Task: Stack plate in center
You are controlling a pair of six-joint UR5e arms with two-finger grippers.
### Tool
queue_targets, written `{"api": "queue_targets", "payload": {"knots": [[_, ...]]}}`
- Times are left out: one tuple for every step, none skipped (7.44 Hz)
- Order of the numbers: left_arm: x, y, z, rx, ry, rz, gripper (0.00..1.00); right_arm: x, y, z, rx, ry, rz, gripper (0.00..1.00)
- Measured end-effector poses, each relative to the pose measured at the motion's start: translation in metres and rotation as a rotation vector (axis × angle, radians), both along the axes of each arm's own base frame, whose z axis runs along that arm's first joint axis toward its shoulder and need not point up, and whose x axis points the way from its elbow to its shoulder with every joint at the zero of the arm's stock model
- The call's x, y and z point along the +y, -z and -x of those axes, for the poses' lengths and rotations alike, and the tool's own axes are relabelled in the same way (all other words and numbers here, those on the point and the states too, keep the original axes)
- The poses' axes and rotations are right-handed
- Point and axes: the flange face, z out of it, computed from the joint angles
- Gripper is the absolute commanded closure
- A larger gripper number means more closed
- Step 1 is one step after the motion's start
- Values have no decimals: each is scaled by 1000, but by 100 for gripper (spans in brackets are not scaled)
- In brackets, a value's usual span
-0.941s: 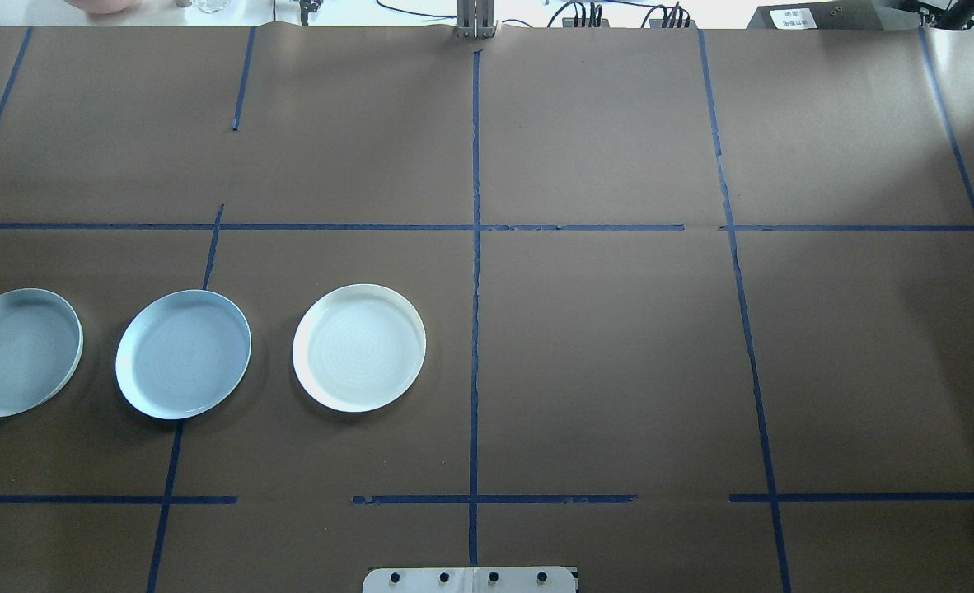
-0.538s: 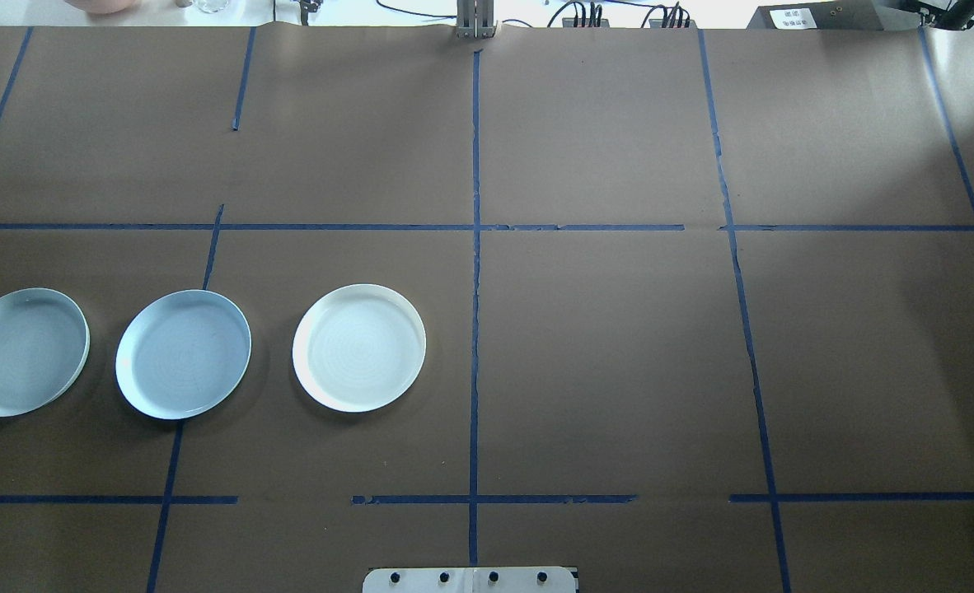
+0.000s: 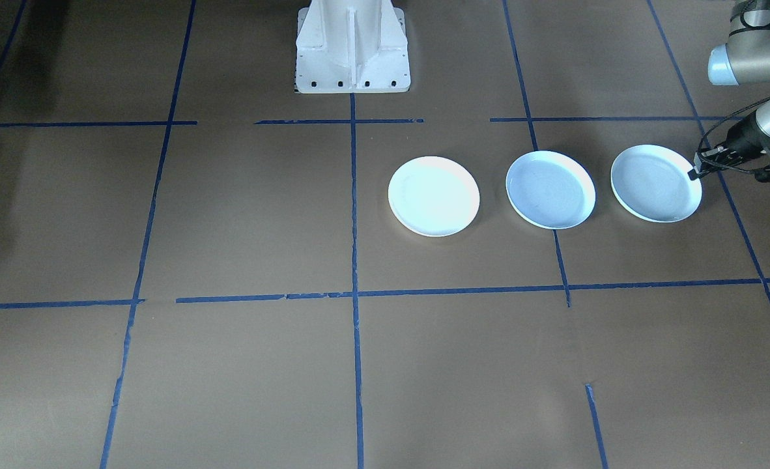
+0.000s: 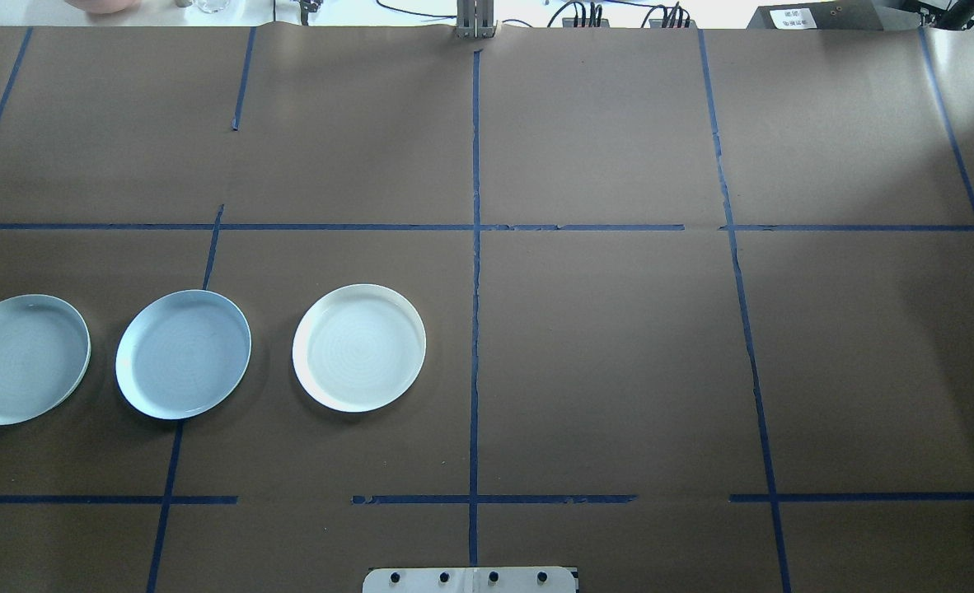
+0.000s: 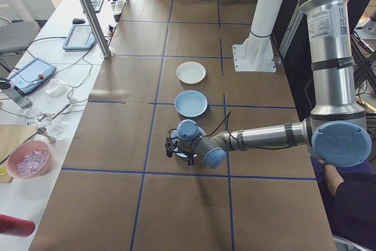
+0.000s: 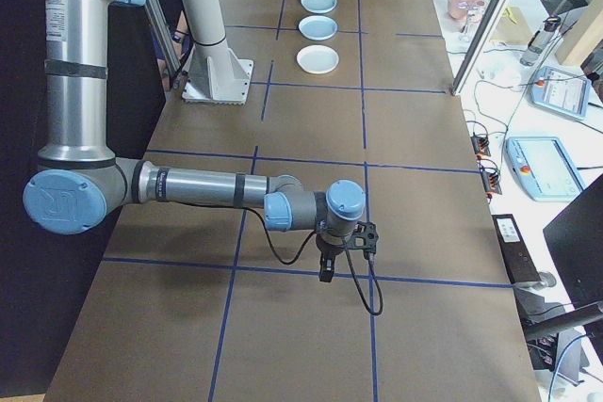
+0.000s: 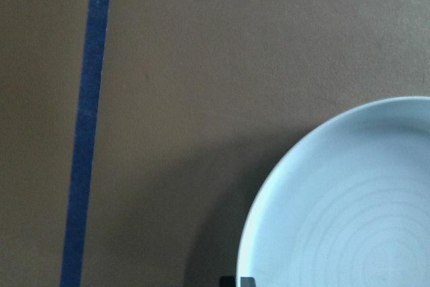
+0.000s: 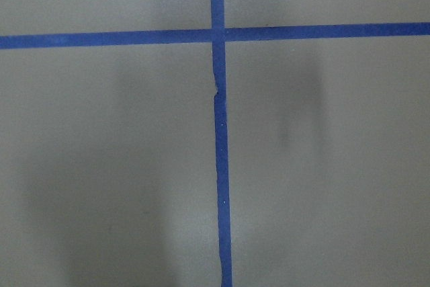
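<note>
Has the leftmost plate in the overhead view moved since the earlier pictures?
Yes. The ringed plate has shifted right, toward the center plate, which stayed on its tape line; the gap between them is narrower.

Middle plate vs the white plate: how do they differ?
The middle plate is pale blue-grey; the white plate is brighter, cream-white. The middle plate straddles a tape line; the white plate sits clear of tape. The middle plate has a neighbour on each side; the white plate ends the row. Both are round, rimmed, empty, flat.
</note>
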Motion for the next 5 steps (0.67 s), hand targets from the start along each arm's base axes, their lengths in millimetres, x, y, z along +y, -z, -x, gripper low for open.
{"api": "queue_targets", "payload": {"knots": [[0, 3, 24, 46, 5, -14, 100, 0, 0, 0, 0, 0, 0, 0], [-1, 6, 50, 86, 27, -30, 100, 0, 0, 0, 0, 0, 0, 0], [-3, 10, 65, 116, 44, -30, 100, 0, 0, 0, 0, 0, 0, 0], [-12, 22, 70, 131, 58, -17, 100, 0, 0, 0, 0, 0, 0, 0], [-30, 44, 67, 131, 92, 10, 100, 0, 0, 0, 0, 0, 0, 0]]}}
